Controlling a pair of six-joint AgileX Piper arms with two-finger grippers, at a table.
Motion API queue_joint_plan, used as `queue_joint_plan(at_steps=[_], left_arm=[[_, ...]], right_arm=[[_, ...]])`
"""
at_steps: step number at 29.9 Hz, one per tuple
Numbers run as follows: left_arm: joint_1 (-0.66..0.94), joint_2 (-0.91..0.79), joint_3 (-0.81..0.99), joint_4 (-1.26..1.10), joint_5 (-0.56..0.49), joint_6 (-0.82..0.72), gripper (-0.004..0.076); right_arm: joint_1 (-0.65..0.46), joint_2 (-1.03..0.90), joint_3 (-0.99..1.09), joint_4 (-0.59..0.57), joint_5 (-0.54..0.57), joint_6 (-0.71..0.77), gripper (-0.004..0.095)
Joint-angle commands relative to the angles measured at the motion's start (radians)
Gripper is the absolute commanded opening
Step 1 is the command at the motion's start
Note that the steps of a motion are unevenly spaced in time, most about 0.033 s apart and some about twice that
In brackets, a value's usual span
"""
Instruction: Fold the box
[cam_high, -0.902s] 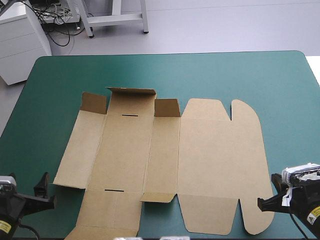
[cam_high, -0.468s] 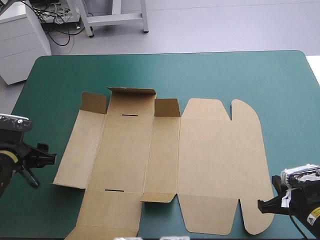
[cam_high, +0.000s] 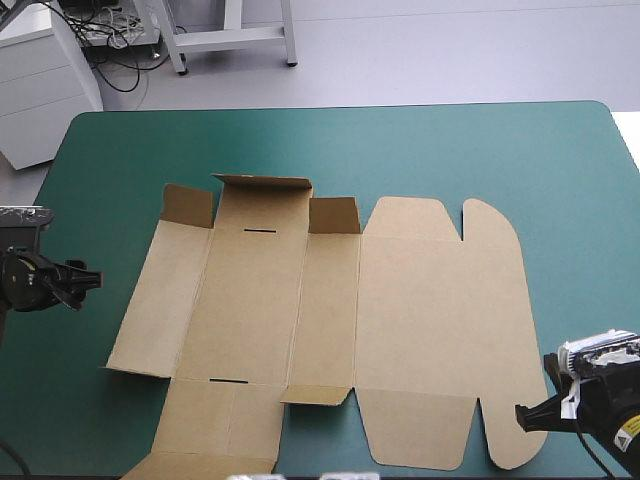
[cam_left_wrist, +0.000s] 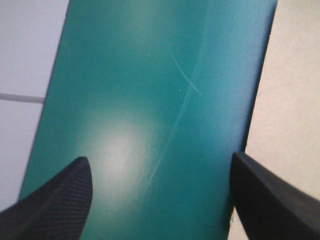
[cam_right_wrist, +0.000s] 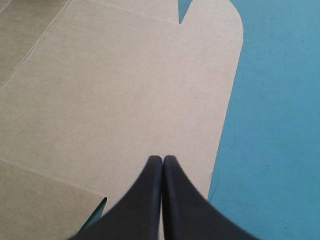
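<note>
High view: left gripper spread beside box.

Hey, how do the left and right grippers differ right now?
The left gripper is open; the right gripper is shut. The left hangs over bare teal-green cover beside the box; the right is above the box's right edge. Neither holds the box.

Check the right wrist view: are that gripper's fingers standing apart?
No: the fingers of the right gripper meet in one pointed arch over the box.
</note>
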Motion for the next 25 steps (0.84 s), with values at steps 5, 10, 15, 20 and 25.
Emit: queue_joint_plan(at_steps=[5, 10, 15, 20, 25], left_arm=[[0.181, 0.216, -0.046, -0.416, 0.057, 0.283, 0.054], [0.19, 0.405, -0.138, -0.476, 0.244, 0.324, 0.054], [0.19, 0.5, -0.174, -0.54, 0.303, 0.372, 0.054], [0.19, 0.534, -0.172, -0.541, 0.303, 0.372, 0.054], [0.188, 0.536, -0.109, -0.639, 0.303, 0.403, 0.054]], right_arm=[[-0.005, 0.009, -0.021, -0.001, -0.057, -0.006, -0.0023], [-0.005, 0.009, -0.021, 0.001, -0.049, -0.006, -0.0023], [-0.005, 0.009, -0.021, 0.001, -0.038, -0.021, -0.0023], [-0.005, 0.009, -0.021, 0.001, -0.023, -0.03, -0.0023], [-0.005, 0.009, -0.021, 0.002, -0.006, -0.03, -0.0023]])
